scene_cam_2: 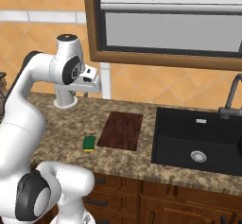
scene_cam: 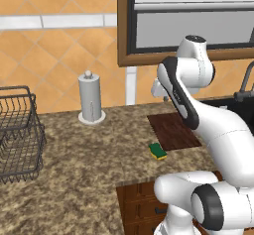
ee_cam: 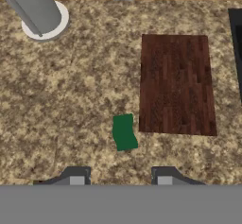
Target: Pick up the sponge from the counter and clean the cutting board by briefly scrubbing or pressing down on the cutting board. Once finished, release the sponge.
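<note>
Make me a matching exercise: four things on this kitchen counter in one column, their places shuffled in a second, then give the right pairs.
Things:
1. sponge
2. cutting board
3. paper towel holder
4. wire basket

Places:
A. at the back wall, standing upright
B. between the sponge and the sink
C. beside the board's near left corner
D. far left end of the counter

Pairs: 1-C, 2-B, 3-A, 4-D

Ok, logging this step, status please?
Gripper open, empty, high above counter. Sponge green side up beside cutting board, untouched. Nothing in the way.
</note>
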Motion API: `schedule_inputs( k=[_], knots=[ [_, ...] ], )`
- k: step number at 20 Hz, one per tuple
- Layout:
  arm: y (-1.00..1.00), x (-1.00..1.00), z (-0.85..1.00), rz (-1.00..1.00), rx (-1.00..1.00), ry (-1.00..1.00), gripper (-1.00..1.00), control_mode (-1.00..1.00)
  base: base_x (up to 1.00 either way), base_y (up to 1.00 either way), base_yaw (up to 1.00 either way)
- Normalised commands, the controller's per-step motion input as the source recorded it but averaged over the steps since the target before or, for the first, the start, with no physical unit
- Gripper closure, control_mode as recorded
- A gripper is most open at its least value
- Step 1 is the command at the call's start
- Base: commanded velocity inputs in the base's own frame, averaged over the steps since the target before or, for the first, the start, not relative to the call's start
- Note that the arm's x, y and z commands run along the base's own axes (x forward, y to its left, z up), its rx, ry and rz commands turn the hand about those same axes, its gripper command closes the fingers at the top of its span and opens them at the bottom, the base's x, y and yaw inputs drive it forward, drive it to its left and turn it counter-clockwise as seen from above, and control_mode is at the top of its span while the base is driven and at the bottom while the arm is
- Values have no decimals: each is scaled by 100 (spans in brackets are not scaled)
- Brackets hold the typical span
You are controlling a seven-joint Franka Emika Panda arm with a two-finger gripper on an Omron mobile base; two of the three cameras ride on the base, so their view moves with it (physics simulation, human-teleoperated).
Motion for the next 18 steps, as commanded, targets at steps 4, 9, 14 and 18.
schedule_inputs(
  k=[4, 9, 14, 18],
  knots=[
    [0, -5, -2, 0, 0, 0, -100, -100, 0, 0, 0],
    [0, -1, -1, 0, 0, 0, -100, -100, 0, 0, 0],
    [0, -14, -38, 1, -3, 2, -100, -100, 0, 0, 0],
    [0, -1, -58, 2, -2, 2, -100, -100, 0, 0, 0]
  ],
)
